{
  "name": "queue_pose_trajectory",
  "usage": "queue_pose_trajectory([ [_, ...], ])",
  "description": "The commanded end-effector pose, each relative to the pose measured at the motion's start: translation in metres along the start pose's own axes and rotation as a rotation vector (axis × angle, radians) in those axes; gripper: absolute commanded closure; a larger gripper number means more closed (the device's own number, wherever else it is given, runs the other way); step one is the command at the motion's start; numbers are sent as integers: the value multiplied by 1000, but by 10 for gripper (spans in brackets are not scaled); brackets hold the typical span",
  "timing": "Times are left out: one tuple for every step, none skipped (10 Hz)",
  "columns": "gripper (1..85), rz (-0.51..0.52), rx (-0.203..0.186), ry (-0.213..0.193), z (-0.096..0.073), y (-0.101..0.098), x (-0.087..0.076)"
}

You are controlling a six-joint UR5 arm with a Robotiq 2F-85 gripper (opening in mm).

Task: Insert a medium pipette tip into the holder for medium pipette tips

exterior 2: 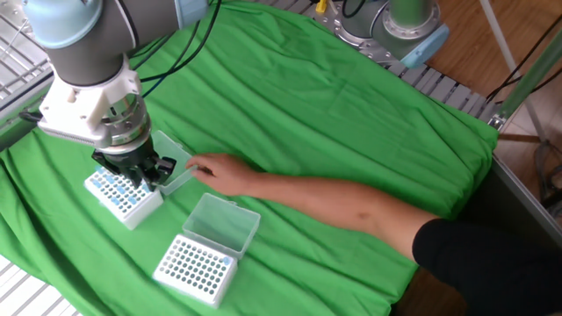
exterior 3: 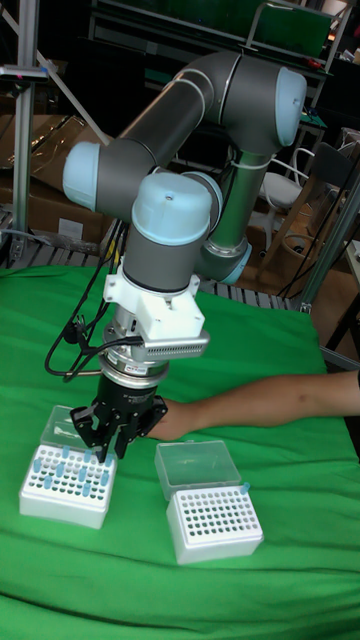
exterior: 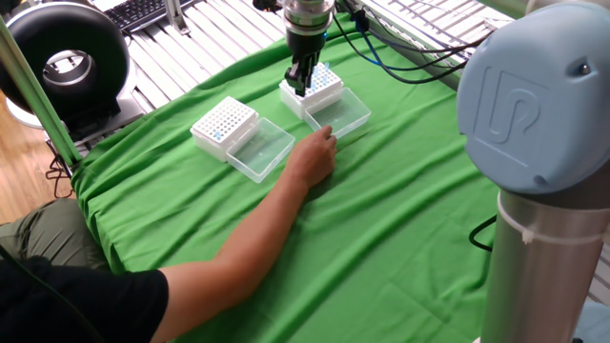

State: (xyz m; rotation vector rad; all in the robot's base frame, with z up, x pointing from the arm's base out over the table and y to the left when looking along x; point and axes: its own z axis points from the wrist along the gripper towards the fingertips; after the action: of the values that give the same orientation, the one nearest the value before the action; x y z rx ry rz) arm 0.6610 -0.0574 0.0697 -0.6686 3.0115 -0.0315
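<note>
Pincer poised over holder for medium pipette tips, beside person's hand; jaws partly open. Could jam a tip against the grid if misaligned.

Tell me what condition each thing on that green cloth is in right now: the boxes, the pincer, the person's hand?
Rack under the pincer: lid open, some holes hold blue-topped tips.
Second rack: lid open, nearly all holes empty, one blue tip at a corner.
Pincer: low over the first rack; partly open.
Person's hand: resting on the cloth, fingers at the first rack's open lid.
</note>
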Motion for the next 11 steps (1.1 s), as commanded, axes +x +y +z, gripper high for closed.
queue_pose_trajectory([
  [563,9,-7,-28,4,0,-7],
  [563,9,-9,-32,6,0,-8],
  [570,10,-7,-31,6,0,-8],
  [577,13,-8,-33,6,0,-8],
  [623,23,-9,-36,6,0,-9],
  [713,33,-4,-33,6,-1,-8],
  [737,39,-1,-37,5,-2,-9],
  [753,44,1,-40,5,-2,-9],
  [763,47,0,-40,3,-2,-9],
  [780,51,1,-36,2,-2,-8],
  [793,54,4,-30,0,-3,-6],
])
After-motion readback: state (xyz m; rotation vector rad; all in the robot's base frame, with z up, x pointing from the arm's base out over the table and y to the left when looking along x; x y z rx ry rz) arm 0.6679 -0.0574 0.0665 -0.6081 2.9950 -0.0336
